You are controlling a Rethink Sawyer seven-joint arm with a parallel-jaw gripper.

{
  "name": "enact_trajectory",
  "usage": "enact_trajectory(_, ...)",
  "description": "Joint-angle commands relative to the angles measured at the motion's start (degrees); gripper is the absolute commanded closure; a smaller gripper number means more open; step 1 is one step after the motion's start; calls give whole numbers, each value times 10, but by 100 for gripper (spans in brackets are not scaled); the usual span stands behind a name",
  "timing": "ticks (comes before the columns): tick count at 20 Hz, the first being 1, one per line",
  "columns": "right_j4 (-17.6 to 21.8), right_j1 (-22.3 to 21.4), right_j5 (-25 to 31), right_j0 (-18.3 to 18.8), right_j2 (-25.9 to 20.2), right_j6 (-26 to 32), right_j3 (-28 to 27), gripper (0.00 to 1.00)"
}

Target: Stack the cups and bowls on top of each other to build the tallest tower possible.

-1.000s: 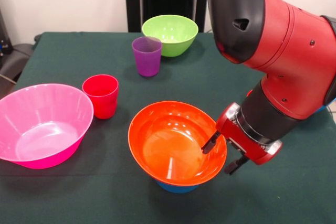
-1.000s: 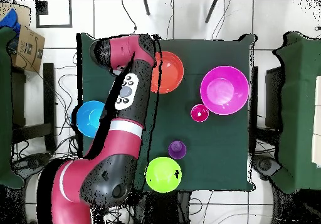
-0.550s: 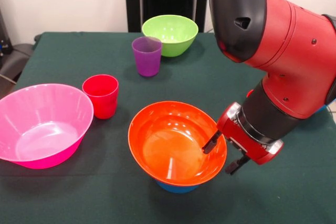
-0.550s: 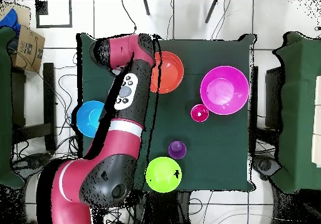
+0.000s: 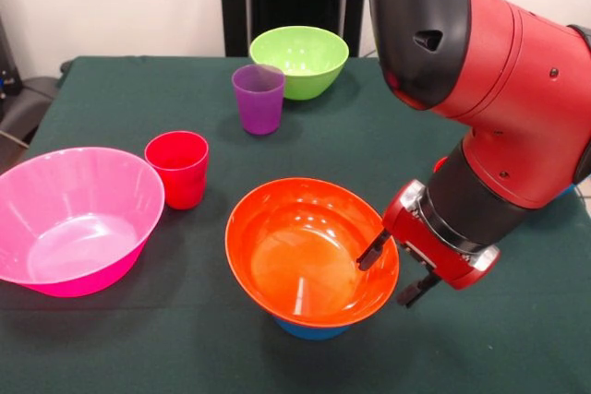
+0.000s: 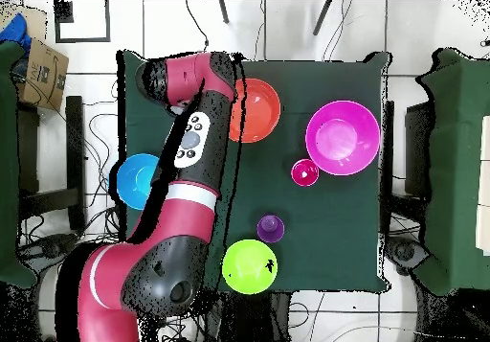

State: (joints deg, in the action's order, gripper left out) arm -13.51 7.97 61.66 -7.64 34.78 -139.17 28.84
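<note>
An orange bowl sits on a small blue bowl near the table's front; together they form the low tower. My gripper is open and straddles the orange bowl's right rim, with one finger inside and the other outside. A red cup stands beside the large pink bowl at the left. Farther back, a purple cup stands in front of the lime green bowl. From overhead the arm hides the gripper beside the orange bowl.
A large blue bowl lies at the table's left side in the overhead view, partly under my arm. The pink bowl, red cup, purple cup and green bowl spread across the green cloth.
</note>
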Motion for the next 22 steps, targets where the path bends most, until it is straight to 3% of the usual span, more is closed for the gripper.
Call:
enact_trajectory(1, 33, -4, -22, -7, -44, 16, 42, 0)
enact_trajectory(2, 35, -3, -19, -6, -44, 24, 41, 100)
enact_trajectory(22, 30, -9, -31, -7, -59, 3, 50, 100)
